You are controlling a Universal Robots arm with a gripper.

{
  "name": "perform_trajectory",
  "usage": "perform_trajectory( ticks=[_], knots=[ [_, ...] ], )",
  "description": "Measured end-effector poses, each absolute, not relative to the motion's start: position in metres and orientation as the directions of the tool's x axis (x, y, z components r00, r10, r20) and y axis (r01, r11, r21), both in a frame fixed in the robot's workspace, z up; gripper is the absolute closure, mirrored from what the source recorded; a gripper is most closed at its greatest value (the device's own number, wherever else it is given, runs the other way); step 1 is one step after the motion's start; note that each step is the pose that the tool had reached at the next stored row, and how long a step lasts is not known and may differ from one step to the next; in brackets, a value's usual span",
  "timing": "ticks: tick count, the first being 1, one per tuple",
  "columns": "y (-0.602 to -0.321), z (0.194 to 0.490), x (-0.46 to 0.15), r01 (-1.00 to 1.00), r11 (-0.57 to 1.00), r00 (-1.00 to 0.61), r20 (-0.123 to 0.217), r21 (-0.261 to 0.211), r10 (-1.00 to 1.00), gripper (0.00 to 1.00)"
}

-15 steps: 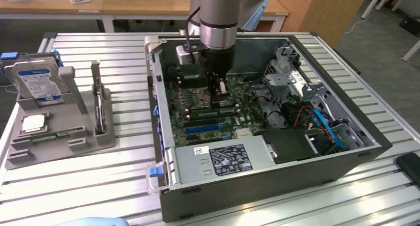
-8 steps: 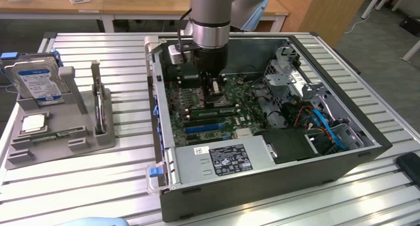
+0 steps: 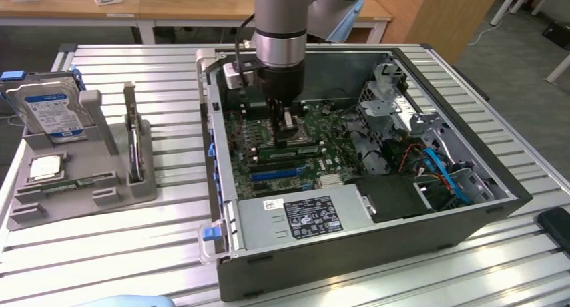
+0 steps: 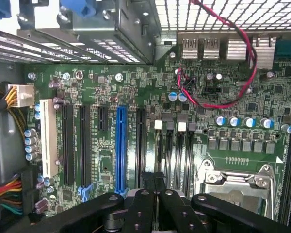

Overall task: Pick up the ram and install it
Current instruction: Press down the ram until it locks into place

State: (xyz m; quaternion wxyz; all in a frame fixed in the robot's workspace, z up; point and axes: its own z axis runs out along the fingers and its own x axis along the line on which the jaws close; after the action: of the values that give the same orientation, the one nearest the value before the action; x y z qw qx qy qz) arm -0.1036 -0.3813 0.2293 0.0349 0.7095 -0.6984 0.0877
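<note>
Gripper (image 3: 287,123) down inside open PC case (image 3: 498,187), fingers pressed together over memory slots beside CPU socket (image 4: 235,182). Ram (image 4: 158,160) – thin dark stick on edge in slot right under fingertips, best guess; grip on it unclear. Judgement: light, stiff, fragile – hold by long edges, push straight down. Case on slatted metal table (image 3: 133,247); grey parts holder (image 3: 80,180) with hard drive (image 3: 52,110) toward exterior view's left. Desks behind – workshop room.

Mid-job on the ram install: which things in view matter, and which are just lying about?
Job: gripper, down over the motherboard's memory slots; open computer case; narrow green strip on the grey holder, possibly the ram.
Lying about: hard drive and processor chip on that holder.
</note>
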Motion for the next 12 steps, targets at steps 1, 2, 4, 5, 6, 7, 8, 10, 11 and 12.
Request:
perform_trajectory(
  ticks=[1, 2, 4, 5, 6, 7, 8, 10, 11, 12],
  knots=[
    [-0.3813, 0.2286, -0.1040, -0.997, -0.022, 0.009, 0.174, -0.074, -0.985, 0.90],
    [-0.3813, 0.2281, -0.1043, -0.997, -0.022, 0.009, 0.175, -0.075, -0.985, 0.90],
    [-0.3813, 0.2271, -0.1048, -0.997, -0.022, 0.008, 0.176, -0.077, -0.984, 0.90],
    [-0.3813, 0.2267, -0.1050, -0.997, -0.022, 0.008, 0.176, -0.078, -0.984, 0.90],
    [-0.3813, 0.2262, -0.1053, -0.997, -0.022, 0.008, 0.177, -0.079, -0.984, 0.90],
    [-0.3813, 0.2258, -0.1055, -0.997, -0.022, 0.008, 0.177, -0.080, -0.984, 0.90],
    [-0.3813, 0.2254, -0.1058, -0.996, -0.022, 0.008, 0.178, -0.081, -0.984, 0.90],
    [-0.3813, 0.2246, -0.1062, -0.996, -0.022, 0.007, 0.179, -0.083, -0.984, 0.90],
    [-0.3813, 0.2243, -0.1065, -0.996, -0.023, 0.007, 0.179, -0.084, -0.984, 0.90],
    [-0.3813, 0.2240, -0.1067, -0.996, -0.023, 0.007, 0.180, -0.084, -0.984, 0.90]
  ],
)
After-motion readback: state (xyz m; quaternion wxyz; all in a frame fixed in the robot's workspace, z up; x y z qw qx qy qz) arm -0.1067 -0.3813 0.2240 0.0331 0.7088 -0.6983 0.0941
